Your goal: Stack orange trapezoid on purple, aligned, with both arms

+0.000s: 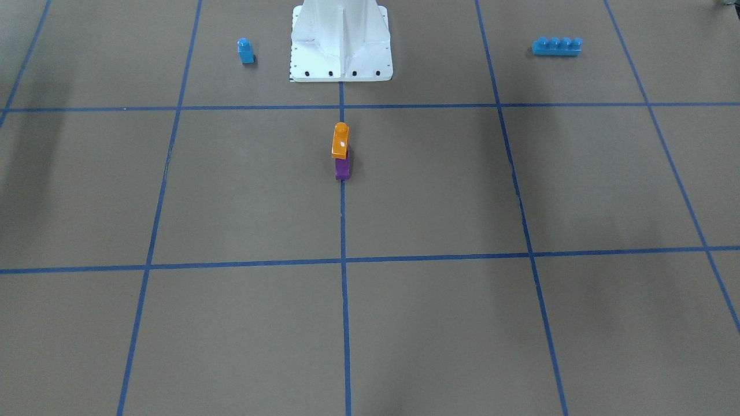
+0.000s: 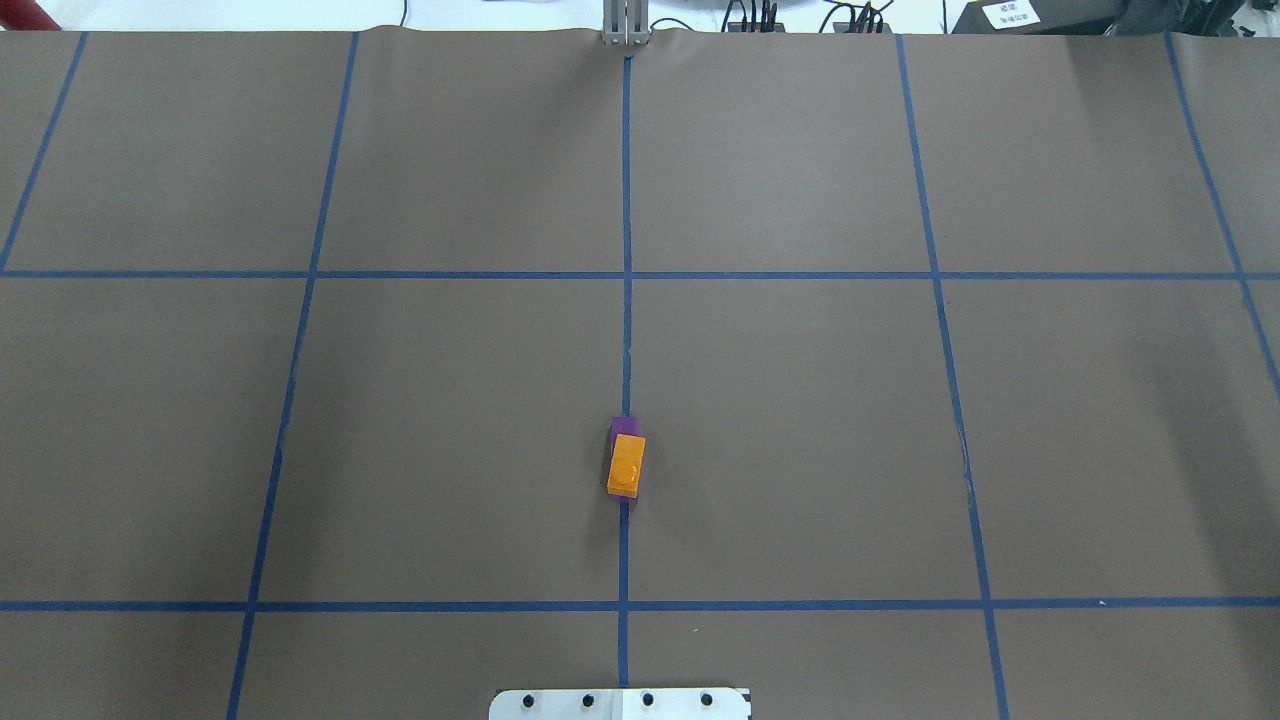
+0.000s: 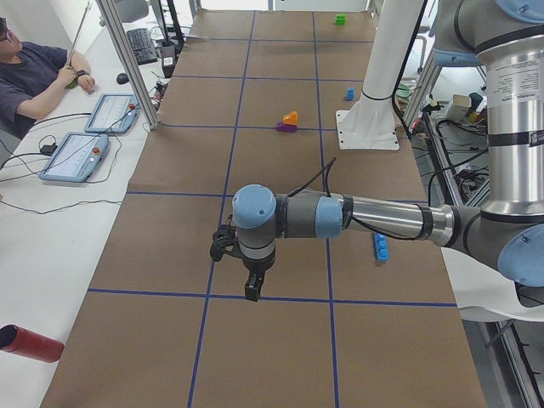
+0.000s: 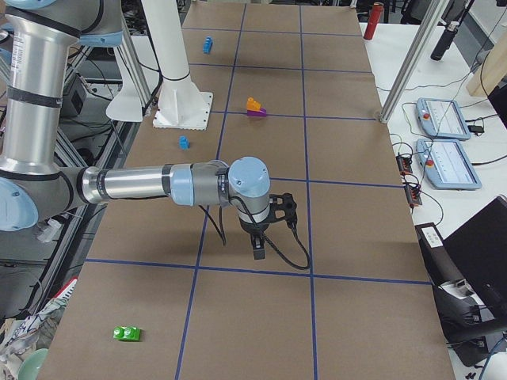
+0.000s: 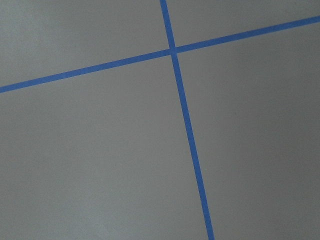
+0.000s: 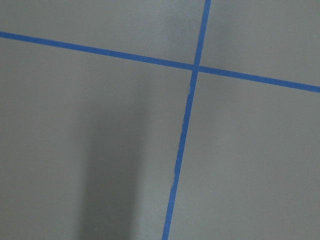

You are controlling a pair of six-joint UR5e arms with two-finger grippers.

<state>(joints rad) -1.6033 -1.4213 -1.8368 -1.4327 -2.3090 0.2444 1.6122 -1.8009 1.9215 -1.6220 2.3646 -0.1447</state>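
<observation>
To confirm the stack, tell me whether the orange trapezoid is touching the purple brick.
Touching. The front-facing view shows the orange trapezoid resting directly on the purple brick with no gap; overhead, it covers most of it.

No legible txt/nos. anywhere; far white label (image 2: 1010, 13) too small.

Trapezoid (image 1: 340, 141) atop another brick (image 1: 342, 169), before the base plate (image 1: 341, 58)
</observation>
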